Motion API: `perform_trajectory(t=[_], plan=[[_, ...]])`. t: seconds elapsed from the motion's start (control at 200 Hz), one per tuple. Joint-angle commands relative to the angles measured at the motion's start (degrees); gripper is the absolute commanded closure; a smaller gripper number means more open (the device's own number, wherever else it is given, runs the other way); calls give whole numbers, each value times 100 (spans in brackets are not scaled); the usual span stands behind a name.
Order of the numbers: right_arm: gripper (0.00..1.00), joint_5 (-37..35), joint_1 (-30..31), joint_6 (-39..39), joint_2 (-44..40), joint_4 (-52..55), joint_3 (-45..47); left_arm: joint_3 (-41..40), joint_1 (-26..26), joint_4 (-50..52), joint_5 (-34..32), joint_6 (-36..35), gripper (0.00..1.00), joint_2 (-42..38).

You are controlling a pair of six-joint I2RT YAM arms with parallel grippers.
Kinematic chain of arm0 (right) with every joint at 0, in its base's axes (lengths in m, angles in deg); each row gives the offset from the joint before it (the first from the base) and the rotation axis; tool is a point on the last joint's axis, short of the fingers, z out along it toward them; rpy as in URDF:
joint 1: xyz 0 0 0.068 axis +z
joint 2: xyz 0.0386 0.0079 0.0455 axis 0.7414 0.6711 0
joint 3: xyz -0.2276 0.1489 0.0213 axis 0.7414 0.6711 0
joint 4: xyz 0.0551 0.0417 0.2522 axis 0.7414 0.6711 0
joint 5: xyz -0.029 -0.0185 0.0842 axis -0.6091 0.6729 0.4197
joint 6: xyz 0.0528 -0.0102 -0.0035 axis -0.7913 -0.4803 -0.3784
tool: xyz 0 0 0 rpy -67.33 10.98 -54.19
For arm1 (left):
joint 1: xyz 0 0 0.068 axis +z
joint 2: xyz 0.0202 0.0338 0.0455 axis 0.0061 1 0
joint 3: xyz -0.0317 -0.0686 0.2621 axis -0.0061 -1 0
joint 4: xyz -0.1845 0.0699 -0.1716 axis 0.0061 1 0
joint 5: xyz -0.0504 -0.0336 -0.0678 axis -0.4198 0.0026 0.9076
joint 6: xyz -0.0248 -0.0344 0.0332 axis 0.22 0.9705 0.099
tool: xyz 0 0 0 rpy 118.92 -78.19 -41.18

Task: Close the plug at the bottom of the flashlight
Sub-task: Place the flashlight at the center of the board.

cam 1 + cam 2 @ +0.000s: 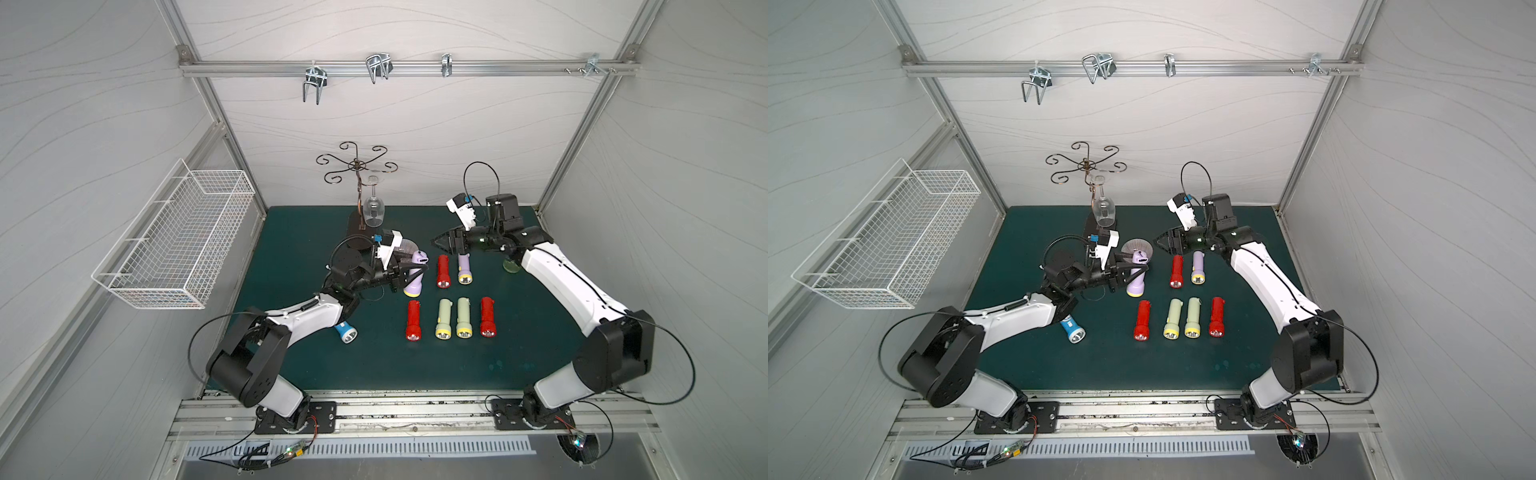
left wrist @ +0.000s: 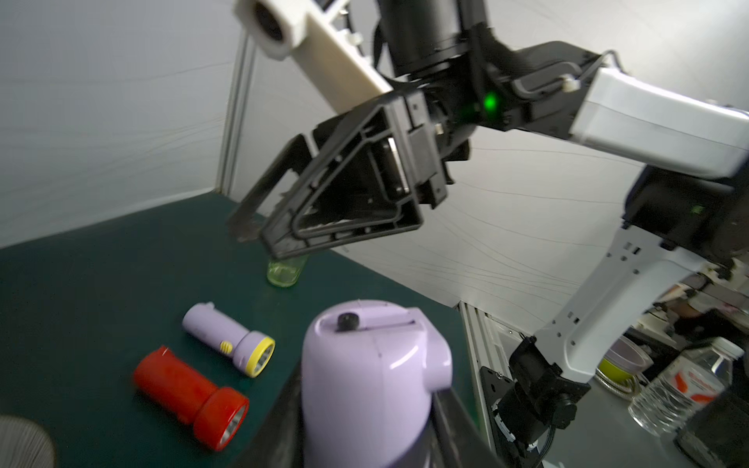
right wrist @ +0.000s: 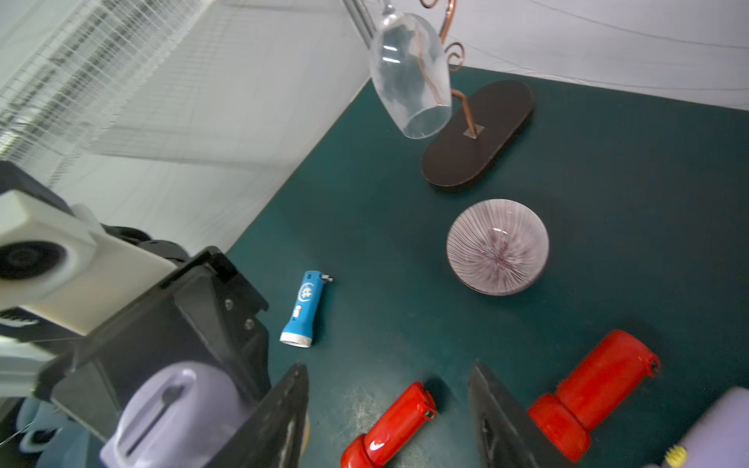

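The purple flashlight (image 1: 414, 277) is held tilted in the air above the green mat, yellow-rimmed head down, with its bottom end up. My left gripper (image 1: 402, 271) is shut on its body; in the left wrist view the flashlight (image 2: 373, 385) fills the space between the two fingers. The bottom face (image 3: 178, 401) shows a dark slot with a black knob (image 2: 348, 322), and the plug looks flush in it. My right gripper (image 1: 435, 241) hovers open and empty just right of that end, fingertips apart (image 3: 389, 370), touching nothing.
Two rows of red, purple and pale green flashlights (image 1: 443, 272) lie to the right. A blue flashlight (image 1: 345, 332) lies under my left arm. A striped bowl (image 3: 497, 246), a glass rack (image 3: 478, 133) with a hanging wine glass, and a green cup (image 2: 285, 271) stand behind.
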Motion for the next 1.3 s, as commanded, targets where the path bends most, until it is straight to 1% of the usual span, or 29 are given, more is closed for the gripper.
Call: perform_trajectory(t=[0.0,0.065,0.115,0.16,0.23,0.295,0.375,0.43,0.52,0.59,0.675,0.74,0.8,0.835,0.85,0.955,1.055,1.14,1.296], plan=[[36,-1215,187,-47,-450,173,351,-12,-46,1680,-954,-204,100,-662],[35,-1736,297,53,-613,264,587,-63,-53,2690,-1342,-227,100,-984],[34,-2101,366,117,-716,278,768,-130,-50,3220,-1662,-127,100,-1196],[34,-2342,389,139,-785,268,924,-188,-52,3672,-1944,50,100,-1347],[34,-2712,419,73,-885,176,1162,-229,-62,4260,-2199,369,100,-1478],[33,-2931,449,-56,-980,-23,1458,-269,-64,4627,-2455,750,100,-1506],[32,-3032,468,-128,-1056,-248,1729,-369,-63,4773,-2599,1156,100,-1408],[32,-3188,475,-149,-1091,-317,1832,-331,-64,4908,-2553,1352,100,-1236],[31,-3468,477,-61,-1157,-400,1936,-1,-111,5340,-2412,1442,100,-820],[31,-3667,477,-3,-1214,-421,1983,377,-212,5794,-2583,1397,100,-461],[30,-3736,477,19,-1296,-482,2035,905,-393,6501,-3184,1349,100,-53],[26,-3713,477,25,-1369,-574,2105,1166,-506,6816,-3562,1398,100,236],[17,-3650,486,53,-1403,-623,2165,1302,-555,6979,-3789,1532,100,460],[4,-3606,486,62,-1412,-650,2179,1348,-564,7044,-3870,1624,100,581],[1,-3588,486,59,-1409,-653,2179,1355,-572,7044,-3892,1653,100,620],[1,-3577,486,63,-1393,-628,2136,1403,-638,7046,-4071,1802,100,867],[1,-3666,486,11,-1397,-606,2109,1551,-726,7231,-4419,1745,100,1104],[1,-3697,486,-86,-1446,-663,2113,1661,-740,7367,-4559,1682,100,1311],[1,-3707,486,-65,-1681,-1416,2610,1778,-762,7428,-4514,1739,100,1621]])
